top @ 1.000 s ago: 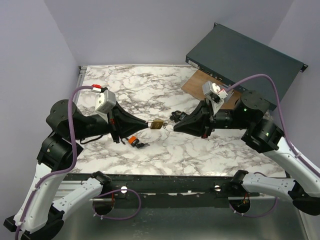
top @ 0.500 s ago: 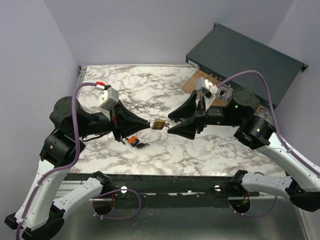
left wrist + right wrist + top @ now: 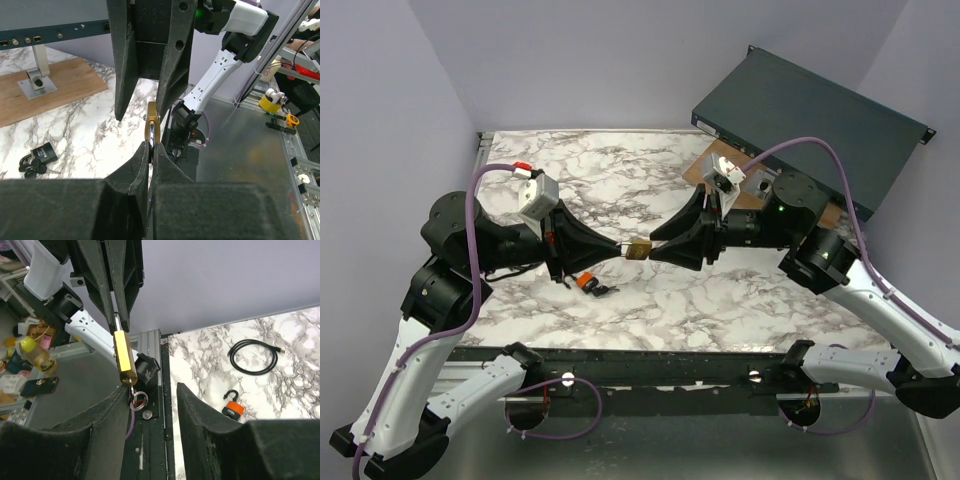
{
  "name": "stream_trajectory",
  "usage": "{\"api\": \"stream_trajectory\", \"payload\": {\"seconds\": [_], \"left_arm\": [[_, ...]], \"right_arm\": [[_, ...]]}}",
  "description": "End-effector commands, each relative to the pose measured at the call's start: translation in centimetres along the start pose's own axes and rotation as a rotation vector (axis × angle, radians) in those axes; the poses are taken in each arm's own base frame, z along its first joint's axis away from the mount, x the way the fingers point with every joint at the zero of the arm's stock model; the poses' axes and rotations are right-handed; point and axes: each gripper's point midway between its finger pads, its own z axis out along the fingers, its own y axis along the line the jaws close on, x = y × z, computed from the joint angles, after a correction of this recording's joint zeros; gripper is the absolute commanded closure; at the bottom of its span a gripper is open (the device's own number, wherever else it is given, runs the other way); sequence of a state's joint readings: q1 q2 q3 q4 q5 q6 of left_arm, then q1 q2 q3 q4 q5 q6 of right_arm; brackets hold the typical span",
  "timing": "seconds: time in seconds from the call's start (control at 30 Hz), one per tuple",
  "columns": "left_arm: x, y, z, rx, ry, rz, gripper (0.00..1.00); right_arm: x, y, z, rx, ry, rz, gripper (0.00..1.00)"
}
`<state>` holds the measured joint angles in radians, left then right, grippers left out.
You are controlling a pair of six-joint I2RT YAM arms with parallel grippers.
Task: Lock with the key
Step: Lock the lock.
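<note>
The marble desk [image 3: 720, 300] runs under both arms. Near its front edge lies an orange padlock [image 3: 587, 283], untouched. Above mid-desk the left claw [image 3: 620, 250] pinches the brass padlock [image 3: 638, 250] by its shackle. It presents the keyed end to the right claw [image 3: 656, 246], which stands wide around that end and grips nothing, probably so it can close on the key. Only the right wrist view shows the key ring [image 3: 137, 401] dangling beneath the body. Only the left wrist view shows a black padlock [image 3: 41, 152] beside the wooden board [image 3: 50, 92] farther back.
</note>
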<state>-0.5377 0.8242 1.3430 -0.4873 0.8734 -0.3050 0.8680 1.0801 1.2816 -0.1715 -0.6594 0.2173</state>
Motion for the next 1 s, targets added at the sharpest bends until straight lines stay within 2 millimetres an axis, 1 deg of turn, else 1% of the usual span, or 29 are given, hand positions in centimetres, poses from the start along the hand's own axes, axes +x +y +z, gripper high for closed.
{"api": "stream_trajectory", "payload": {"seconds": [0.0, 0.03, 0.1, 0.23, 0.33, 0.47, 0.53, 0.63, 0.8, 0.9, 0.97], "left_arm": [[-1.0, -0.5, 0.0, 0.025, -0.028, 0.033, 1.0], [-1.0, -0.5, 0.0, 0.026, -0.028, 0.034, 1.0], [-1.0, -0.5, 0.0, 0.024, -0.028, 0.033, 1.0], [-1.0, -0.3, 0.0, 0.014, -0.029, 0.035, 1.0], [-1.0, 0.3, 0.0, -0.025, -0.034, 0.033, 1.0], [-1.6, 1.7, -0.3, -0.111, -0.062, 0.032, 1.0], [-1.9, 2.0, -0.5, -0.135, -0.082, 0.034, 1.0], [-2.4, 2.0, -0.7, -0.136, -0.104, 0.038, 1.0], [-2.5, 1.8, -0.5, -0.102, -0.101, 0.035, 1.0], [-2.6, 2.1, -0.4, -0.113, -0.104, 0.035, 1.0], [-2.7, 2.6, -0.5, -0.14, -0.107, 0.026, 1.0]], "right_arm": [[-0.3, 0.6, 0.2, -0.044, -0.003, 0.0, 0.56], [-0.4, 0.6, 0.2, -0.044, -0.004, -0.001, 0.57], [-0.5, 0.7, 0.1, -0.039, -0.009, -0.004, 0.62], [-0.8, 0.8, -0.1, -0.036, -0.018, -0.008, 0.83], [-0.8, 0.8, -0.2, -0.036, -0.019, -0.01, 0.99], [-0.5, 0.8, -0.6, -0.016, -0.023, -0.012, 0.99], [-0.5, 0.8, -1.0, -0.006, -0.028, -0.017, 0.99], [-0.3, 1.0, -1.5, 0.008, -0.031, -0.023, 0.99], [0.0, 0.9, -2.3, 0.041, -0.032, -0.028, 0.99], [0.5, 0.3, -2.7, 0.087, -0.023, -0.023, 0.99], [0.9, -0.5, -3.0, 0.141, -0.021, -0.012, 0.99]]}}
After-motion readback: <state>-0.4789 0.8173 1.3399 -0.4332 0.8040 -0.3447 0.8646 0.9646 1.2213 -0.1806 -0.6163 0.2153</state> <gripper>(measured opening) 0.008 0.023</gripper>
